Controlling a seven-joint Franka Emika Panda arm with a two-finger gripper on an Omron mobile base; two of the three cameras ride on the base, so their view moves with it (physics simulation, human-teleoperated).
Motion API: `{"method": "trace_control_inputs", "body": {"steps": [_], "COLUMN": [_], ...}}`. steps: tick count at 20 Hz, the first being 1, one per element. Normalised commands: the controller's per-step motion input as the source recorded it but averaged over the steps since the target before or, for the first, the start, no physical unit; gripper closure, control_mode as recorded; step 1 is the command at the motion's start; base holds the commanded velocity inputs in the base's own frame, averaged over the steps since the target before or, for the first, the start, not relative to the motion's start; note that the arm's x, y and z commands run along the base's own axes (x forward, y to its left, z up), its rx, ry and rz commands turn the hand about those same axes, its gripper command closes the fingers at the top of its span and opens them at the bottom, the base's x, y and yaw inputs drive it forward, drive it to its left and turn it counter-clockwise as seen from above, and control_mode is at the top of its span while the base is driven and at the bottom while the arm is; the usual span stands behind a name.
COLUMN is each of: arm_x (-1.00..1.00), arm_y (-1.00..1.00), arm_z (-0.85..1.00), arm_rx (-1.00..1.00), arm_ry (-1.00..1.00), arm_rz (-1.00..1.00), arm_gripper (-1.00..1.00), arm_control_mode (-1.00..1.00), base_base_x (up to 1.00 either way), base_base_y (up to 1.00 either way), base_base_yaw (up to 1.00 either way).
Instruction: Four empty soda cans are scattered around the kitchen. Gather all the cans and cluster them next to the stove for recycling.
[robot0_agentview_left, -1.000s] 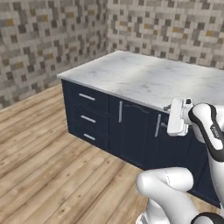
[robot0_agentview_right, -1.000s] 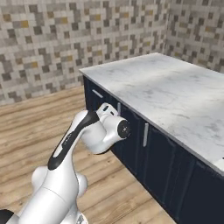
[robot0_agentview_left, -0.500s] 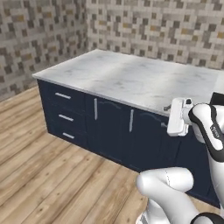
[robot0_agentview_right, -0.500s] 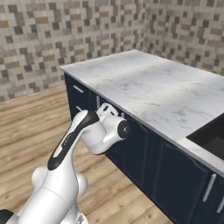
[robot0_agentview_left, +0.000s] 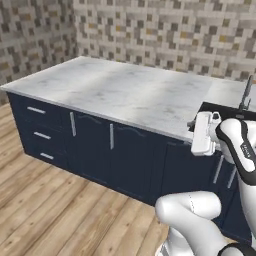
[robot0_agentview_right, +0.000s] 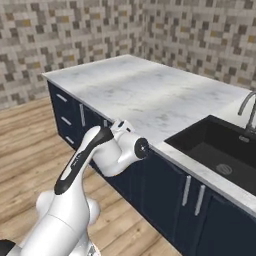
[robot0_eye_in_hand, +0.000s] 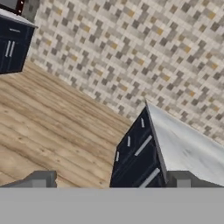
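Note:
The soda cans and the stove are out of view. My gripper (robot0_eye_in_hand: 111, 179) is open, its two dark tips far apart with nothing between them. It hangs in front of the counter's edge at about counter height (robot0_agentview_left: 196, 134), and from the other side it shows beside the navy cabinet fronts (robot0_agentview_right: 118, 125). It looks along the wood floor at the drawer end of the counter (robot0_eye_in_hand: 135, 153). The white marble counter (robot0_agentview_left: 125, 90) of the kitchen is bare.
A black sink (robot0_agentview_right: 220, 150) with a faucet (robot0_agentview_right: 247, 107) is set in the counter to the right. Navy cabinets and drawers (robot0_agentview_left: 45, 135) run below the marble top. Mosaic tile walls stand behind. Wood floor (robot0_agentview_left: 45, 210) lies open to the left. Another dark cabinet (robot0_eye_in_hand: 13, 43) stands farther off.
The whole picture has shifted left, so the base has driven to the right along the counter, and the sink has come into view. The arm holds the same pose and the gripper stays open.

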Motion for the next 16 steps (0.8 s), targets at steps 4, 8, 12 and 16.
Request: {"method": "trace_control_inputs", "body": {"steps": [4, 8, 12, 16], "arm_x": [0.0, 0.0, 0.0, 0.0], "arm_y": [0.0, 0.0, 0.0, 0.0], "arm_z": [0.0, 0.0, 0.0, 0.0], "arm_rx": [0.0, 0.0, 0.0, 0.0], "arm_ry": [0.0, 0.0, 0.0, 0.0], "arm_rz": [0.0, 0.0, 0.0, 0.0], "arm_gripper": [-1.0, -1.0, -1.0, -1.0], "arm_control_mode": [1.0, 1.0, 1.0, 1.0], "base_base_x": [-0.12, -0.15, -0.18, -0.21], "base_base_y": [-0.86, -0.83, -0.81, -0.8], "base_base_yaw": [-0.15, -0.15, -0.14, -0.14]}}
